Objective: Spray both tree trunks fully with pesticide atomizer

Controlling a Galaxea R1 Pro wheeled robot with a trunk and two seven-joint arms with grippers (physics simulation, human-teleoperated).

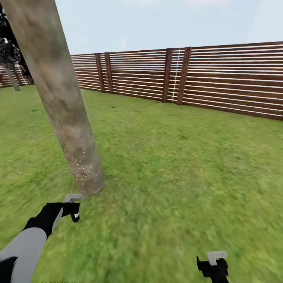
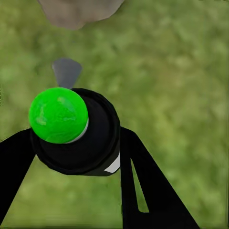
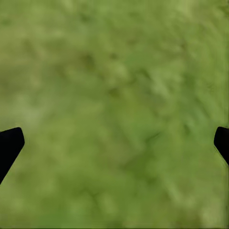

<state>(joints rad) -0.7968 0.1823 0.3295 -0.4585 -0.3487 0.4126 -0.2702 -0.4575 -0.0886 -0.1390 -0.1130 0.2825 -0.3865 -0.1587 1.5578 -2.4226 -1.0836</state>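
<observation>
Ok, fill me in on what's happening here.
The robot is on the garden lawn beside a tree trunk. Its left tool is shut on the pesticide atomizer, aimed near the trunk's base, where white pesticide specks dot the bark. The right tool hangs open over grass.
</observation>
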